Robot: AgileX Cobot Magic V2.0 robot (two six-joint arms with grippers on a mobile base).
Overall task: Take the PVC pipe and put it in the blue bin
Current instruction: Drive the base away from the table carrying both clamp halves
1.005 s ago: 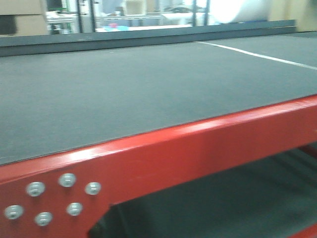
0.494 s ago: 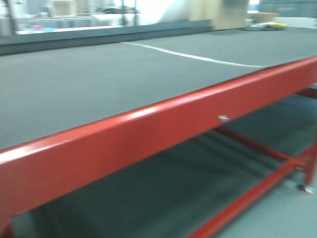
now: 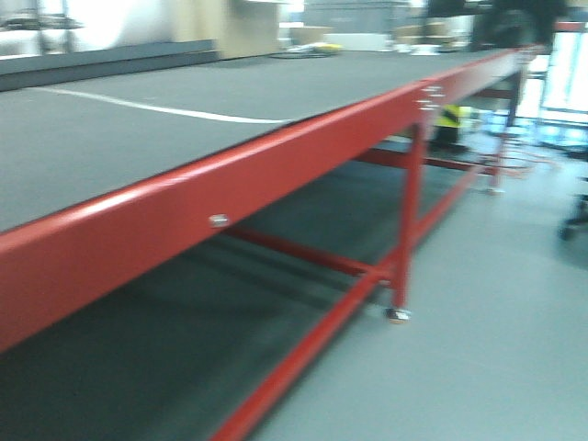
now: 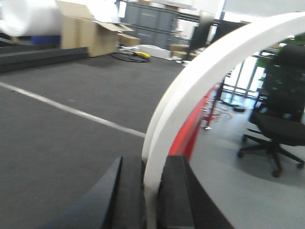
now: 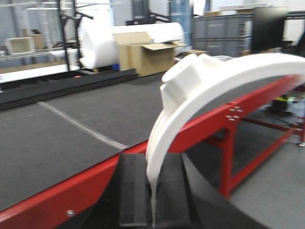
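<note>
The right claw [image 5: 152, 188] is closed on the PVC pipe [image 5: 200, 90], a thick ridged white arc with a squared tab, held up over the red edge [image 5: 200, 126] of the grey tabletop [image 5: 71, 129]. The left claw [image 4: 151, 191] grips curved white PVC pipe too. An office chair [image 4: 281, 119] stands on the floor beyond the tabletop.

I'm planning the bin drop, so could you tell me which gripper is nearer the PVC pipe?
Neither. The right gripper has its jaws shut on the PVC pipe. The left gripper holds white PVC pipe too.
</note>
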